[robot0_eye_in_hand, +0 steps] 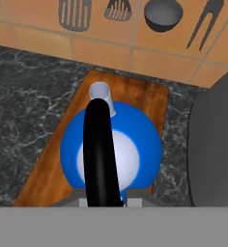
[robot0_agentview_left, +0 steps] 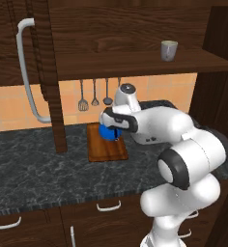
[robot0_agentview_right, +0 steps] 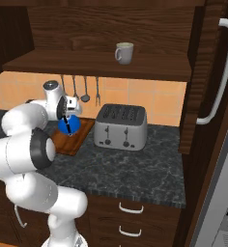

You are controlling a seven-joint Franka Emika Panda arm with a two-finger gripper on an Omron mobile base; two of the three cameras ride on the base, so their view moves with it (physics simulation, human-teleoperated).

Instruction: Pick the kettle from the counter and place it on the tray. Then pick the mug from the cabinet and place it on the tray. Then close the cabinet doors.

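Here the tray (robot0_eye_in_hand: 63,159) lies directly under the kettle (robot0_eye_in_hand: 135,144), long axis running away toward the tiled wall; the gripper (robot0_eye_in_hand: 104,195) sits above, its 2 fingers narrowly clamped on the kettle's black handle.

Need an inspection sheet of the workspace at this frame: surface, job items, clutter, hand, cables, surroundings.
Surface: dark marbled counter.
Job's things: blue kettle over the wooden tray; whether it rests on the tray cannot be told. Mug on the cabinet shelf. Cabinet doors open.
Clutter: silver toaster right of the tray.
Hand: shut on the kettle's black handle.
Cables: nothing seen.
Surroundings: orange tiled wall with hanging utensils; drawers under the counter.
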